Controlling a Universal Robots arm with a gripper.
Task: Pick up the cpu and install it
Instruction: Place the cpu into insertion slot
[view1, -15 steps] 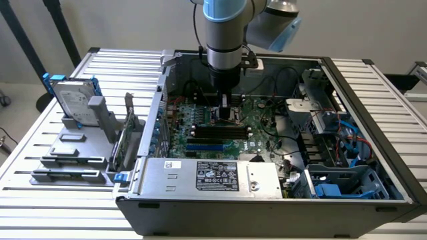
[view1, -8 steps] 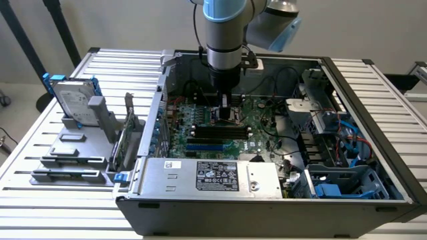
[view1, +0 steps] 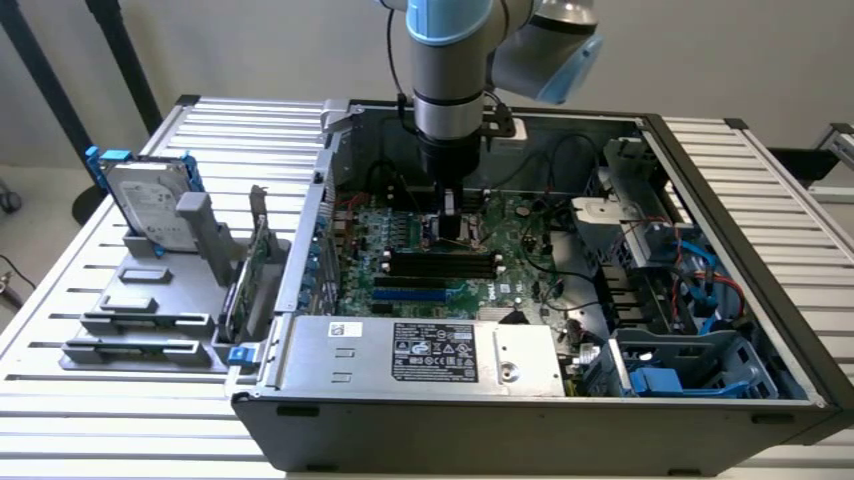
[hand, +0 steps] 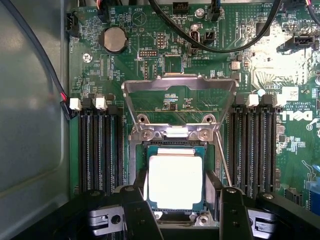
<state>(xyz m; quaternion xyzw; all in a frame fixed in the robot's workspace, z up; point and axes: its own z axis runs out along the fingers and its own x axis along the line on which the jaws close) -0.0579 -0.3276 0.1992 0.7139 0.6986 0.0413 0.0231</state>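
In the exterior view the gripper (view1: 451, 232) hangs low over the motherboard (view1: 441, 265) inside the case (view1: 534, 420); a sideways nudge could scrape it. In the wrist view the cpu (hand: 175, 181) lies in the socket (hand: 212, 182), between the spread, released fingers (hand: 137, 215); snagging it could bend pins.

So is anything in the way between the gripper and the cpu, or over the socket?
Nothing visible. The gripper is open astride the cpu, which lies over the socket; the load plate is swung up, clear of it.
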